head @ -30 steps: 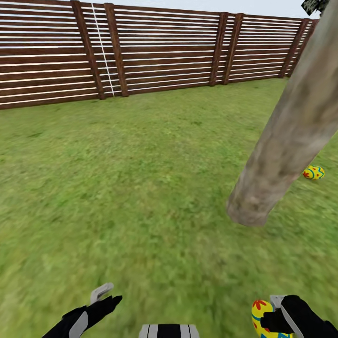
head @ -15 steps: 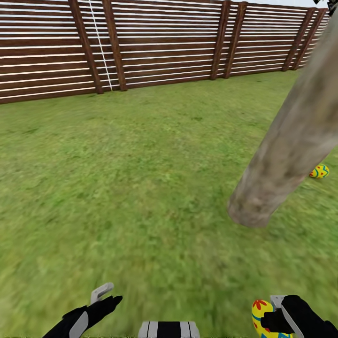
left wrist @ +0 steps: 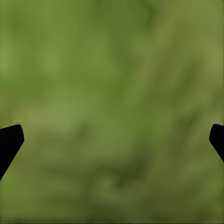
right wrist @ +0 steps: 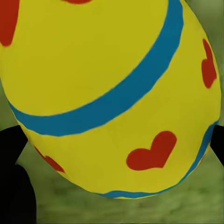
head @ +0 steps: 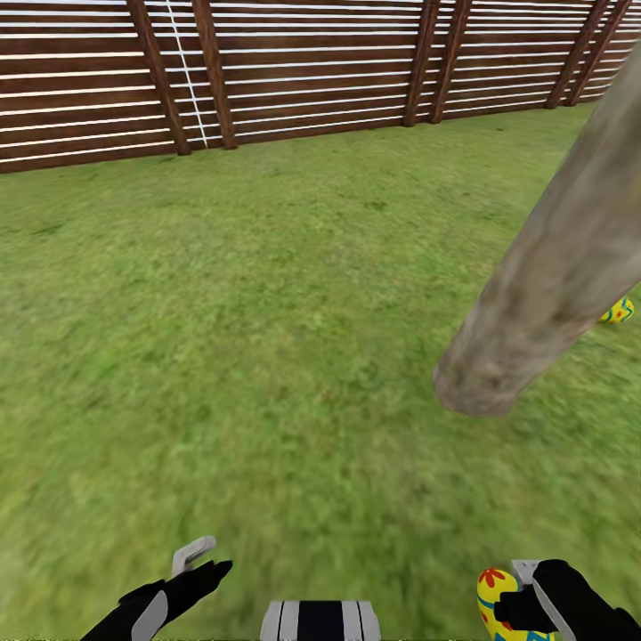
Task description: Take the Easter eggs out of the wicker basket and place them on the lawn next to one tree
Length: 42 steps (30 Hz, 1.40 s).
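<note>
An egg (head: 495, 598) was held in the closed right gripper (head: 521, 605), short of the trunk (head: 543, 294). The left gripper (head: 200, 561) was spread, empty. A second egg (head: 618, 311) lay just behind the trunk.

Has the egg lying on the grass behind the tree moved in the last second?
No. The egg only appears shifted; the tree trunk and fence shifted as well, so the camera moved.

Brown horizontal-slat wooden fence (head: 294, 80) with dark upright posts (head: 214, 76)
</note>
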Motion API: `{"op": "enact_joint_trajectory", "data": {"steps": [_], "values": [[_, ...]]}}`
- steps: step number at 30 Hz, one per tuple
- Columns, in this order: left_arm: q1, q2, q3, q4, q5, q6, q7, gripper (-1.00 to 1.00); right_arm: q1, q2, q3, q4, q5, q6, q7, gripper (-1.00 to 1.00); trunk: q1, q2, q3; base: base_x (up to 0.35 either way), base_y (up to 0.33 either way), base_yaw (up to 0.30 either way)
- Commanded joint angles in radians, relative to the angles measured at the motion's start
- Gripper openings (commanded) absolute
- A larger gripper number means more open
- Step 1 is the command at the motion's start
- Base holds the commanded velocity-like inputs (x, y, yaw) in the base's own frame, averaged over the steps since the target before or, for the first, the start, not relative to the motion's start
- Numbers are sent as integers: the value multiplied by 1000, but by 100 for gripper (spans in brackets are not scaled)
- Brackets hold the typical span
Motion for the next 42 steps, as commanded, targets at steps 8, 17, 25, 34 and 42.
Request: {"op": "enact_joint_trajectory", "data": {"steps": [8, 17, 25, 34, 42], "values": [[0, -2, 6, -1, 7, 9, -4, 100, 0, 0, 4, -1, -2, 4, 1, -100, 0, -1, -5, 0, 0, 0], [0, -8, 6, 0, 7, 9, -5, 100, 0, 0, 3, -1, -4, 1, 2, 100, 0, -1, -5, 0, 0, 0], [0, -8, 6, 0, 8, 9, -5, 100, 0, 2, 3, -1, -4, 1, -1, 100, 0, -1, -5, 0, 0, 0], [0, -8, 7, 0, 7, 10, -3, 100, 0, 3, 2, -1, -4, 1, -1, 100, -3, 1, 22, 0, 0, 0], [0, -8, 4, 0, 3, 12, -4, 100, 0, 3, 2, -1, -4, 1, -1, 100, -7, 3, 53, -243, 0, 0]]}}
